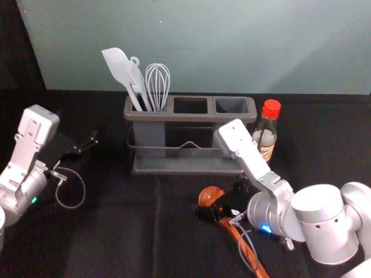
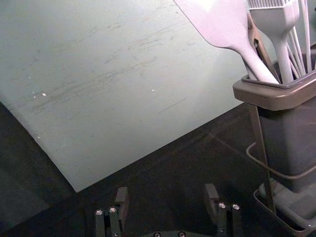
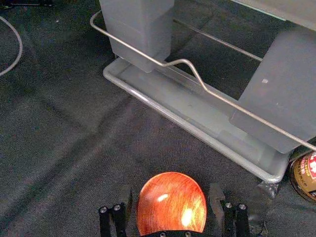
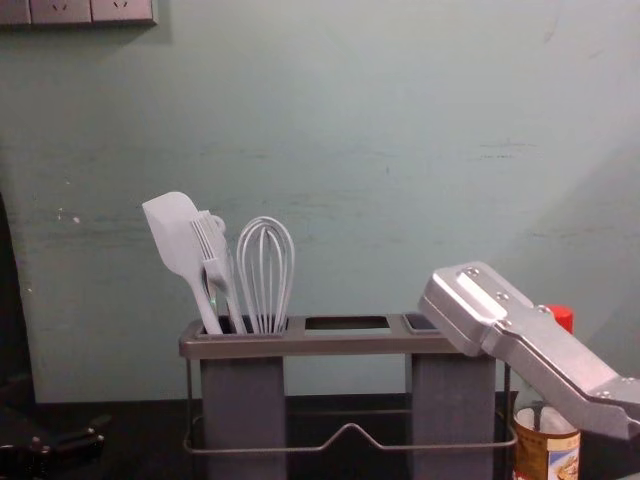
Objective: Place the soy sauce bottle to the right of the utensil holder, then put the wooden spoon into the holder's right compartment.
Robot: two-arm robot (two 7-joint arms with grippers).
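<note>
In the head view my right gripper (image 1: 215, 209) is low over the wooden spoon (image 1: 248, 250), near its bowl; the handle runs toward the front right. The right wrist view has the right gripper (image 3: 172, 202) open, the spoon's bowl (image 3: 171, 205) between its fingers with a gap on each side. The red-capped soy sauce bottle (image 1: 266, 132) stands upright just right of the utensil holder (image 1: 186, 168). White utensils fill the holder's left compartment; its middle and right compartments hold nothing visible. My left gripper (image 1: 87, 146), left of the holder, is open in its wrist view (image 2: 167, 202).
A pale wall panel (image 1: 197, 46) rises behind the holder. Black cloth (image 1: 122, 231) covers the table. The holder's wire rail (image 3: 185, 62) runs along its front, close beyond the spoon's bowl. Wall sockets (image 4: 75, 10) are at the chest view's upper left.
</note>
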